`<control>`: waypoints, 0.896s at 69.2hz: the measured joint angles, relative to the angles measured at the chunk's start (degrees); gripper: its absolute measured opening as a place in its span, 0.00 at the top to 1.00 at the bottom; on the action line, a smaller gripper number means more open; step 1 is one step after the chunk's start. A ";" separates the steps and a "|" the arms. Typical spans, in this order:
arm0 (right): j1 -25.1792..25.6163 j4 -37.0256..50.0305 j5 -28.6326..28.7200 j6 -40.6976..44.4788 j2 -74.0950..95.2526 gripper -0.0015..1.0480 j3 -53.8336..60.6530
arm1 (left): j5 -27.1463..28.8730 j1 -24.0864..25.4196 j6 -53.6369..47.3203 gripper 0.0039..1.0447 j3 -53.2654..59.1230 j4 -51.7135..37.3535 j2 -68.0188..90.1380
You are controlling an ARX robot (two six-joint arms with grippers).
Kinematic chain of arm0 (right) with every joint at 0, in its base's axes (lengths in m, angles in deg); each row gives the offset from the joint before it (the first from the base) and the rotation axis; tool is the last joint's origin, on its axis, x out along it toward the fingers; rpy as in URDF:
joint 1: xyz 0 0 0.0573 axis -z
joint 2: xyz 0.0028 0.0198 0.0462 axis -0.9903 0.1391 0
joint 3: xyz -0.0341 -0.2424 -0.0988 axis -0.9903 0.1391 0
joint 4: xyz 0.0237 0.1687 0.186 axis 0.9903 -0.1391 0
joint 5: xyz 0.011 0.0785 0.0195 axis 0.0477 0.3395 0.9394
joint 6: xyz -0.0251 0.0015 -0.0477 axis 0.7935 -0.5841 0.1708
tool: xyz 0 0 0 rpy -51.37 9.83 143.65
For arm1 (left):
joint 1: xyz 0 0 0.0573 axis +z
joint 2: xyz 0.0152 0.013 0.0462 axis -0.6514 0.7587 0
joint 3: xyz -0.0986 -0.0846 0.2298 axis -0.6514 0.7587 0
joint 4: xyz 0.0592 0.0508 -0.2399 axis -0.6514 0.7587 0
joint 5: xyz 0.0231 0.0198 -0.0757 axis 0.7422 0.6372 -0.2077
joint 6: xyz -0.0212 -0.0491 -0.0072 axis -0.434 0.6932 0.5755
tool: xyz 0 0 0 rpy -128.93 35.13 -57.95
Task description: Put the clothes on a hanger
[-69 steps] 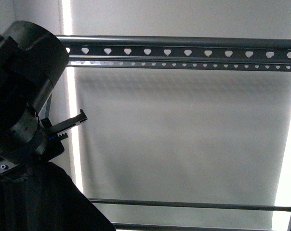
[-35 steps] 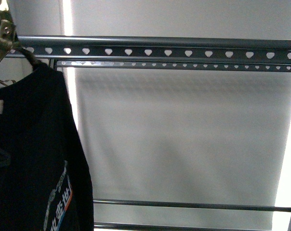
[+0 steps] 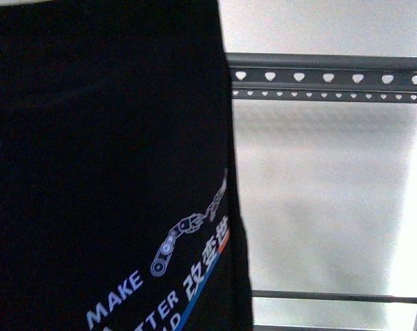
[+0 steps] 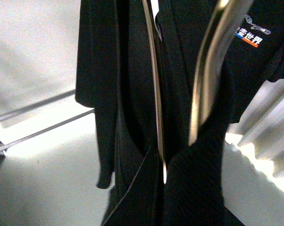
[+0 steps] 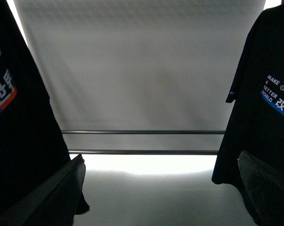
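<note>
Fabric of the black T-shirt fills the front view's left half, draped on a wire hanger. The left gripper is unseen, so its grip cannot be told. The right gripper gapes empty, with the shirt at its frame's left edge. Behind, at upper right, is the grey rack.

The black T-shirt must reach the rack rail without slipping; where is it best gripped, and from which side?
Probably not by the limp cloth of the T-shirt but by the shiny wire hanger emerging from it: rigid and narrow, so fingers can close across it. Come from the end where the metal is bare, clear of the hanging folds.
</note>
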 joint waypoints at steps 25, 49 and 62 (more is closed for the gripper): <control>0.00 0.00 0.00 0.00 0.00 0.07 0.00 | -17.51 4.59 -28.92 0.94 -12.22 11.06 13.38; 0.00 0.00 0.00 0.00 0.00 0.07 0.00 | -14.08 -0.90 -37.27 0.94 -22.34 18.67 26.01; 0.00 0.00 0.00 0.00 0.00 0.07 0.00 | -13.51 -5.31 -37.22 0.94 -28.74 15.34 32.61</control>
